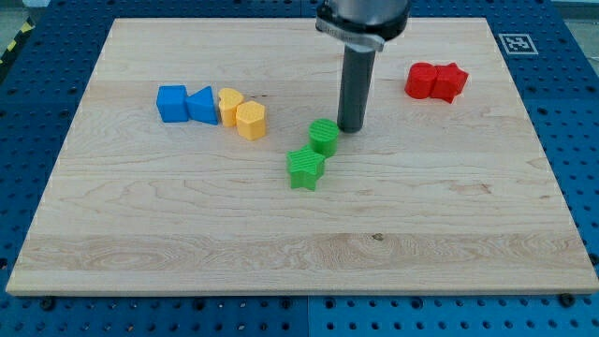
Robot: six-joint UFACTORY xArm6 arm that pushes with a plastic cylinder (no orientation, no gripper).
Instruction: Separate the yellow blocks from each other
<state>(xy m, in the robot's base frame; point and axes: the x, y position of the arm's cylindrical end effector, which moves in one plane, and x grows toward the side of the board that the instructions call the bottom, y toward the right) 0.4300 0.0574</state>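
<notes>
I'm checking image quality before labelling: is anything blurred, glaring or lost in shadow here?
Camera view: even lighting, no glare on the wooden board; yellow blocks sharp with only faint shadows; my tip in focus beside the green cylinder; arm's top cropped.

My tip (351,128) stands just at 2 o'clock of the green round block (324,136). That block and the green star-shaped block (305,168) bar the way toward 8 o'clock. Toward 9 o'clock, bare wooden board (281,243) lies open up to the yellow hexagonal block (250,121), which touches the yellow heart-shaped block (229,105); their 6 o'clock side is open too.
</notes>
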